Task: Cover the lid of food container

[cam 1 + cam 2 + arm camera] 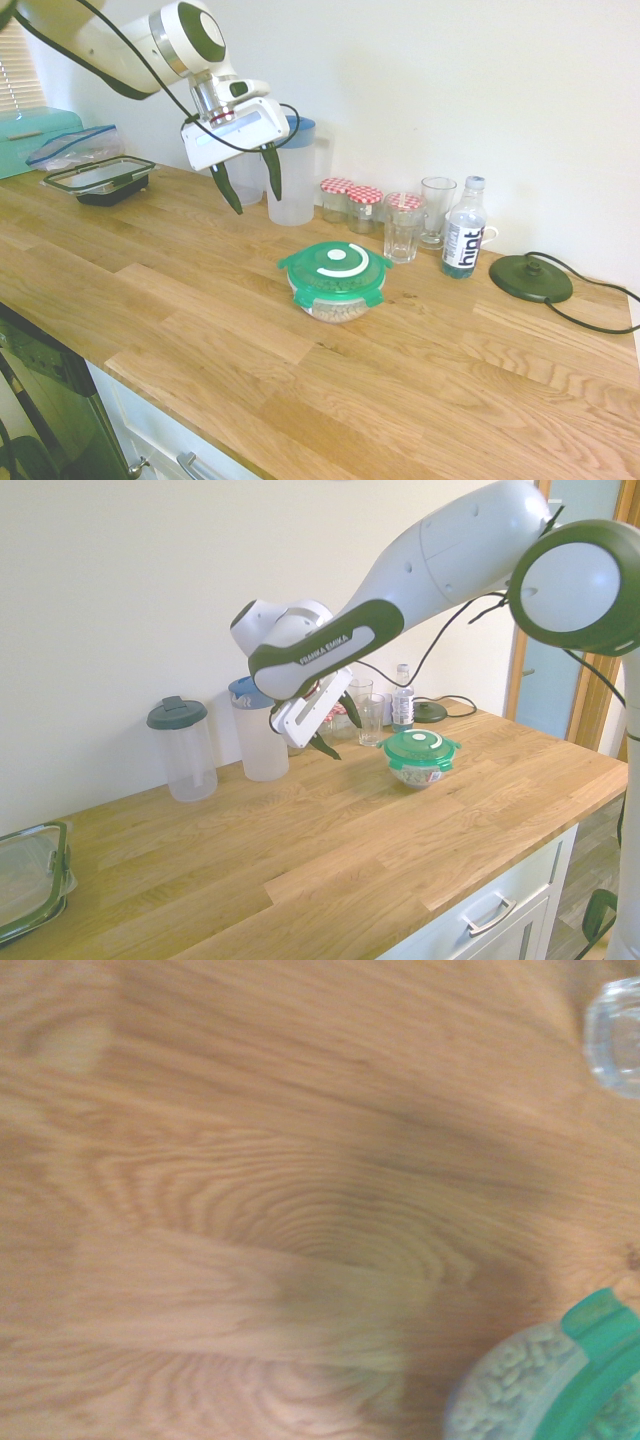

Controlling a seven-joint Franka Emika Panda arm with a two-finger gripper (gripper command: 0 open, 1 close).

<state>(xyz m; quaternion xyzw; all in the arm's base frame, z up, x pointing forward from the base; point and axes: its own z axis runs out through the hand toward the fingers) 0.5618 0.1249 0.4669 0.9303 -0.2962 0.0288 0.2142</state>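
Lid (336,264): round, translucent green plastic, white centre disc and arc mark, clip tabs around the rim. Sits on top of the food container (335,305), mid-tabletop (200,310). Likely light, thin, slightly flexible and smooth; best taken by the rim between tabs, or pressed from above at the centre. Food container: clear round bowl, pale nuts inside; probably rigid, light, prone to sliding on the wood. Drinking glasses (403,228) and bottle (463,243) stand at about 2 o'clock of it, near and fragile. End effector (250,180): raised at 10 o'clock, fingers spread, holding nothing.
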